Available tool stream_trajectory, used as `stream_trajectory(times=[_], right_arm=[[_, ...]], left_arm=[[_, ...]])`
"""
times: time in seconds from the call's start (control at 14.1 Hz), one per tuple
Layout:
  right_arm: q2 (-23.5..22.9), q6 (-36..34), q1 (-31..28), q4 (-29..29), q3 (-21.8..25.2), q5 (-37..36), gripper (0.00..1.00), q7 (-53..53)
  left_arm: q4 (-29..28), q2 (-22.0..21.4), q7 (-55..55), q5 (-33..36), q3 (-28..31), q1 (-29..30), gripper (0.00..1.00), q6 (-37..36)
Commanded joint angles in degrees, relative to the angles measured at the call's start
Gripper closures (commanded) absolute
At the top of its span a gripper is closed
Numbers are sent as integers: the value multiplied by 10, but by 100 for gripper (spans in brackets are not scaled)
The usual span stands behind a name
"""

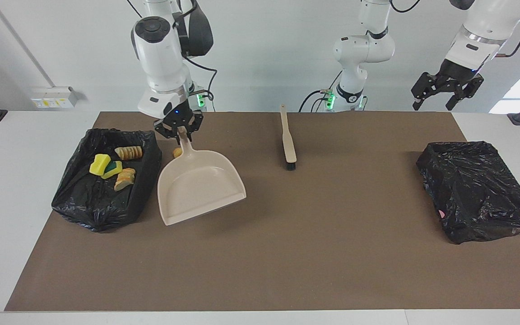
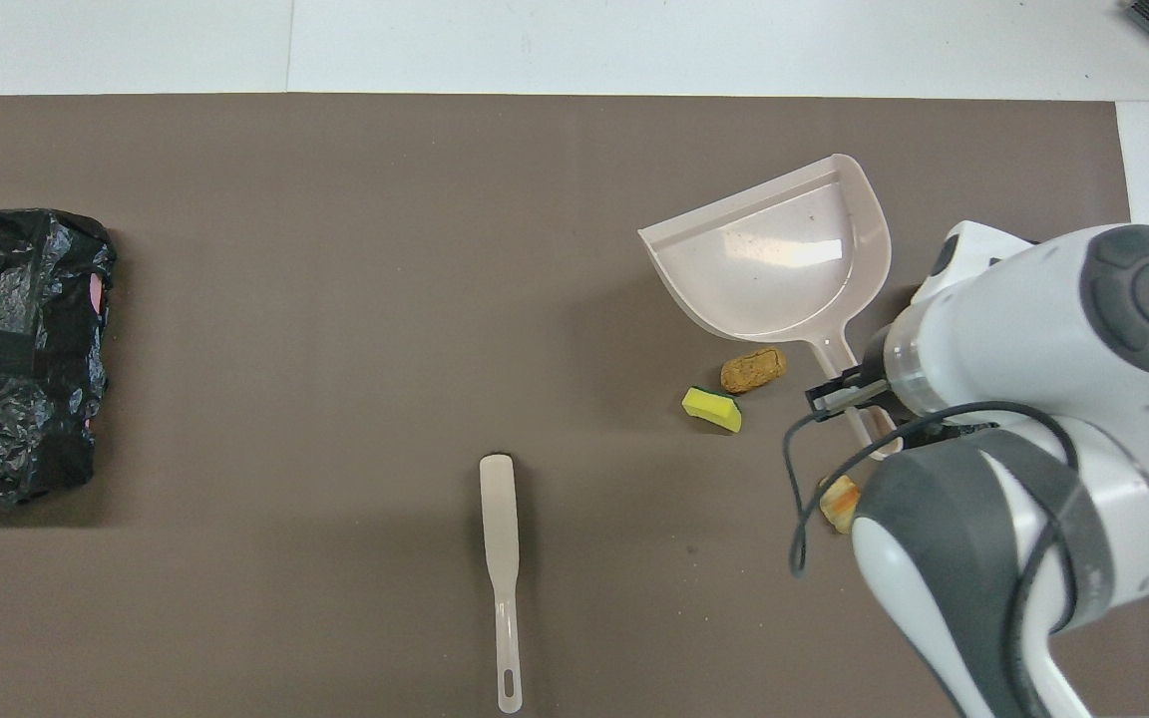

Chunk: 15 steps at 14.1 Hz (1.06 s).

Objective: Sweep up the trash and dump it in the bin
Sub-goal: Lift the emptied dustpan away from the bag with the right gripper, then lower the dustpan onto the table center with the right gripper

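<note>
Dustpan (image 1: 199, 187) hangs empty over the brown mat (image 1: 287, 253), the right gripper (image 1: 179, 131) clamped on its handle. It sits just beside the black bin (image 1: 84, 212) at the right arm's end of the table. That bin already holds a load: two yellow sponge chunks (image 1: 99, 164) and two bread pieces.

Three bits of trash lie loose on the mat. A brown bread piece (image 2: 752, 369) and a green-faced sponge chunk (image 2: 712, 408) lie side by side, and a croissant piece (image 2: 839, 502) lies nearer to the robots, half under the right arm.

This reads as the reset between dumps. The next move calls for setting the pan down on the mat, mouth away from the robots.

The brush (image 1: 288, 140) lies untouched mid-table, handle toward the robots. The left gripper (image 1: 445, 92) waits high with fingers apart at its own end, so it has a long reach to that handle.

Room is generous: the mat's middle is bare, and the second bin (image 1: 476, 189) is well apart. The tight spot is the near bin's wall, right beside the pan.
</note>
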<state>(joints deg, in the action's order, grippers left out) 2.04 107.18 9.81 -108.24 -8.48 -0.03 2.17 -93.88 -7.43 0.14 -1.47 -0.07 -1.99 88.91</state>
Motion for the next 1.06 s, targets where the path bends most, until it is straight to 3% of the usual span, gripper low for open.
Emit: stream_trajectory(times=[0.0,0.21,0.43,0.64,0.85,0.99], right_arm=[[-55,38,53,37,2,17,100,112],[-107,84,108,58,2,14,100,211],[-178,100,158,120,3,4,100,277],[-257,102,187,203,5,-1,100,309],[-323,163,216,232,6,-49,100,368],[-350,167,217,249,7,-59,100,371]], left_arm=[[5,-1,4,7,-2,3,0,-12],[5,-1,5,7,-2,3,0,-12],[5,-2,4,7,-2,3,0,-12],[5,-1,5,7,-3,3,0,-12],[5,-1,4,7,-2,3,0,-11],[5,-1,4,7,-2,3,0,-12]])
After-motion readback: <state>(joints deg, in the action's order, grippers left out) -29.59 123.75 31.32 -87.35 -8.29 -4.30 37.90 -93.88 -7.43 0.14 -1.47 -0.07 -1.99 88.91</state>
